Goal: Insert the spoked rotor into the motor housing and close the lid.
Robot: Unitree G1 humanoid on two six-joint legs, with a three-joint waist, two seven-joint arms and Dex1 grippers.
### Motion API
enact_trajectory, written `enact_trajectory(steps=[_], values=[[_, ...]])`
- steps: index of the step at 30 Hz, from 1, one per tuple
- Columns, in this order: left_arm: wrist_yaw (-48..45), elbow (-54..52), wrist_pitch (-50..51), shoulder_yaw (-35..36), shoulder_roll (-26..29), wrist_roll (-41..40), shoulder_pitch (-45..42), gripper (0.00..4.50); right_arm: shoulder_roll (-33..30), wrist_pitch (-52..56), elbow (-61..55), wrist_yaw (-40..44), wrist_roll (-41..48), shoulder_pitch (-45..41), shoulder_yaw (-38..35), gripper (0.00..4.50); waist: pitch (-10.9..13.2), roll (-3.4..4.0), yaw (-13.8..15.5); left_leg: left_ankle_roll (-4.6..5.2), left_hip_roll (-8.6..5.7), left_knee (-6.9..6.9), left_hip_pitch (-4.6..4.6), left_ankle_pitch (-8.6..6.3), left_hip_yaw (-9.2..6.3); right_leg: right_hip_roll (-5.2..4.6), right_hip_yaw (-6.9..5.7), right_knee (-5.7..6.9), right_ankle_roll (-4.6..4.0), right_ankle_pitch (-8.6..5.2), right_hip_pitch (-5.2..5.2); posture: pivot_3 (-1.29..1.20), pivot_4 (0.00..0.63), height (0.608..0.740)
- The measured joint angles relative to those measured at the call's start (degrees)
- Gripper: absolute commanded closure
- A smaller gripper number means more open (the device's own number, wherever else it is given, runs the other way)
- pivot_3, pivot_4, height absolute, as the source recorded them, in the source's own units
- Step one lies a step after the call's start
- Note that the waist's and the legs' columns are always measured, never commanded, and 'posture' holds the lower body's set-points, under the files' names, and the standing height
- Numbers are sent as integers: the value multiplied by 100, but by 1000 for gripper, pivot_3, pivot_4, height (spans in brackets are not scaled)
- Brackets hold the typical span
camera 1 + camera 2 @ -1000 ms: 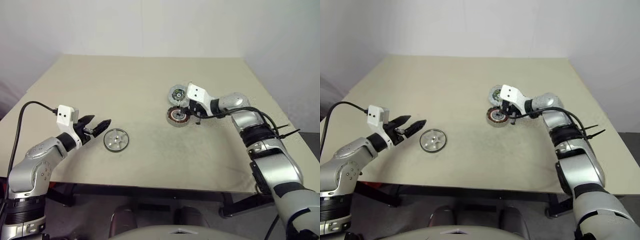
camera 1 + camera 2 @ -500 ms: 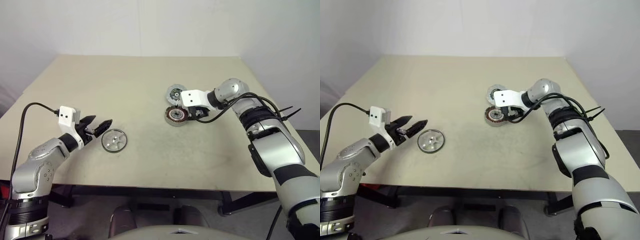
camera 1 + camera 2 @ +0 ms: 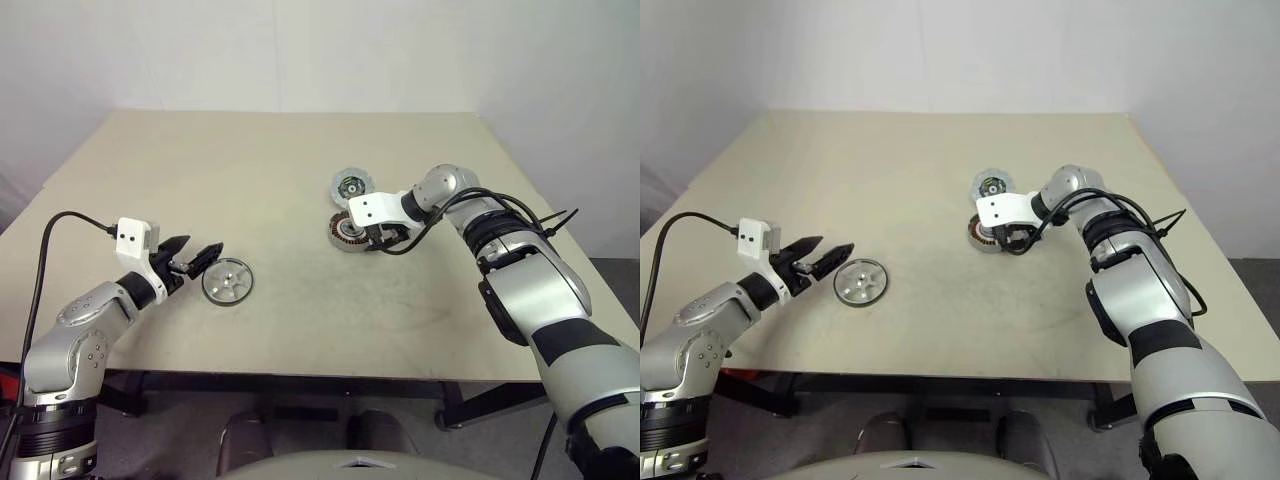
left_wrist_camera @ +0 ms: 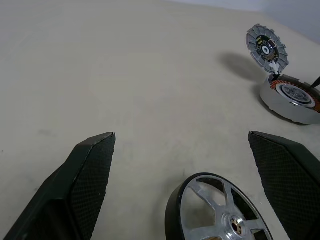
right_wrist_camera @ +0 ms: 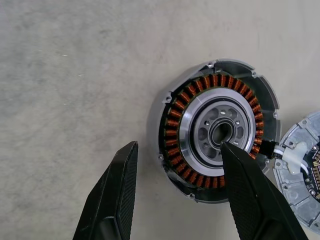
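On the left, the left pincer stands wide apart just beside the rotor, which lies flat on the table, not yet picked up. To the right, the right pincer hovers half apart over the housing. The lid lies just behind it. I judge nothing is inserted yet.

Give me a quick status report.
Left gripper jaws open, just short of spoked rotor. Right gripper jaws open above motor housing. Lid beside housing, off. Nothing in the way.
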Motion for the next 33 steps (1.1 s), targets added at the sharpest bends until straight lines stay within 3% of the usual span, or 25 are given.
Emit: enact_trajectory(steps=[3,6,9,33], values=[[17,-6,0,0,-10,0,0,0,46,45,91,-135,-107,-32,13,1574,0,0,-1,0,0,0,0,0,0,0,0,0,0,0,0,0,0,740],[31,-11,0,0,-15,0,0,0,85,52,145,-271,-203,-36,27,1003,0,0,0,0,0,0,0,0,0,0,0,0,0,0,0,0,0,740],[43,-16,0,0,-16,0,8,0,87,43,160,-380,-259,-56,37,50,0,0,0,0,0,0,0,0,0,0,0,0,0,0,0,0,0,740],[107,-63,-10,0,-94,0,59,0,218,-269,375,-370,-907,-336,444,18,1,1,-3,0,0,1,1,0,0,0,0,4,-1,0,-1,0,0,740]])
